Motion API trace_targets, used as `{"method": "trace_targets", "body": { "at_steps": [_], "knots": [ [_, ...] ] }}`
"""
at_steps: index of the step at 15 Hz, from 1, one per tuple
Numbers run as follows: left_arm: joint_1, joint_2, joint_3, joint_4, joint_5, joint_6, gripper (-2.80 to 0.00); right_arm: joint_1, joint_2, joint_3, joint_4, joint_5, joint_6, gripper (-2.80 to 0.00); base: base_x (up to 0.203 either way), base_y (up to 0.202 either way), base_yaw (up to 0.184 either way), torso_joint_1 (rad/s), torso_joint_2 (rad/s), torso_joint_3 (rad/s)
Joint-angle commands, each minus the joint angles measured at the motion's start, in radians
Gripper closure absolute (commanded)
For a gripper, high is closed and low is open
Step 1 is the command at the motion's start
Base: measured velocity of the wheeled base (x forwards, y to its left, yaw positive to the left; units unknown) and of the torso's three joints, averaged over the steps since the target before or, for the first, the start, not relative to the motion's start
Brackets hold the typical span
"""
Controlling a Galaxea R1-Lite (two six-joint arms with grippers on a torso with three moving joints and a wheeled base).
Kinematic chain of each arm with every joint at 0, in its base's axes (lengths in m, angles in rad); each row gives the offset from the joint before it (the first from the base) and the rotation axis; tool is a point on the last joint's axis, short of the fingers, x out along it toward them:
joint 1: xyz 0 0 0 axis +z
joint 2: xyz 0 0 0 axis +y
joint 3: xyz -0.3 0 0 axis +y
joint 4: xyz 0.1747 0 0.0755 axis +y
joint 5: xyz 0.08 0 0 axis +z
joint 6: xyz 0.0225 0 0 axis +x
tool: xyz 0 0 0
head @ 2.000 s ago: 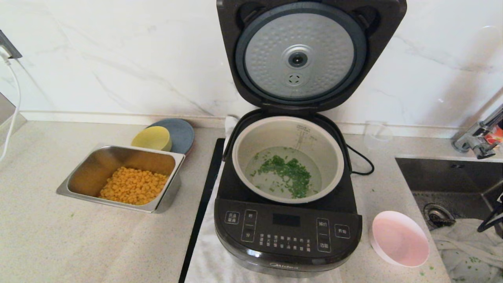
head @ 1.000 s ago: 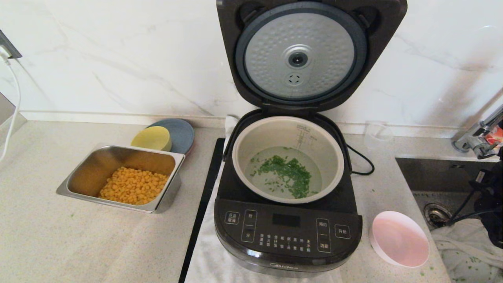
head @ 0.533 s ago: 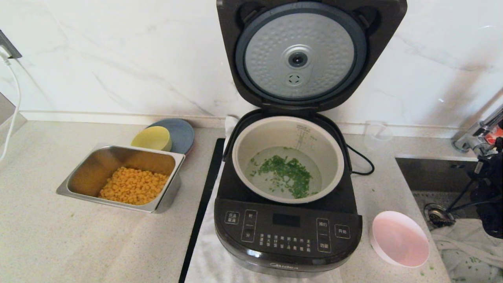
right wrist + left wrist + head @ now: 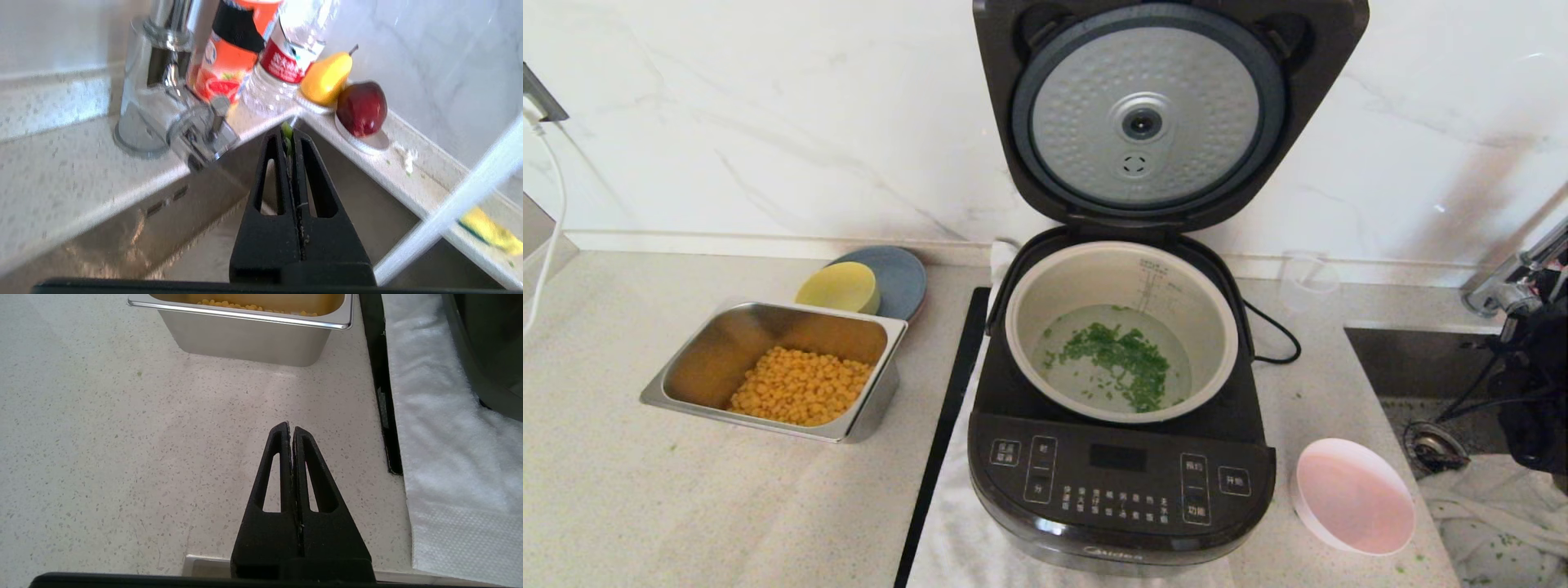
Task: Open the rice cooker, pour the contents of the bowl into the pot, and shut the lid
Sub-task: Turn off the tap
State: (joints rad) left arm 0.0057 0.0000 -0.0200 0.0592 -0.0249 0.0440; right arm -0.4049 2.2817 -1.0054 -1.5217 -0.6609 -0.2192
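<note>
Head view: the glossy black rice cooker stands on the speckled surface, its hinged lid upright — chopped green herb bits lie in the grey-beige inner pot, and the pale pink bowl sits just right of the cooker. Left wrist view: the left tool hovers clenched and empty over the surface, near a steel tray of corn. Right wrist view: the right tool, clenched with green flecks on its tips, hangs over the steel sink by the chrome tap.
</note>
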Motion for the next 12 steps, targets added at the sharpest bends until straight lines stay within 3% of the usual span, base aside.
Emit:
{"method": "trace_targets", "body": {
  "at_steps": [1, 12],
  "knots": [
    [0.0, 0.002, 0.0, 0.001, 0.0, 0.0, 0.0, 0.001, 0.031, -0.029, -0.008, -0.003, -0.006, 0.0, 0.0, 0.0, 0.0, 0.0, 0.0, 0.0],
    [0.0, 0.0, 0.0, 0.001, 0.0, 0.0, 0.0, 0.016, 0.083, -0.182, 0.035, -0.032, -0.022, 0.0, 0.0, 0.0, 0.0, 0.0, 0.0, 0.0]
  ]
}}
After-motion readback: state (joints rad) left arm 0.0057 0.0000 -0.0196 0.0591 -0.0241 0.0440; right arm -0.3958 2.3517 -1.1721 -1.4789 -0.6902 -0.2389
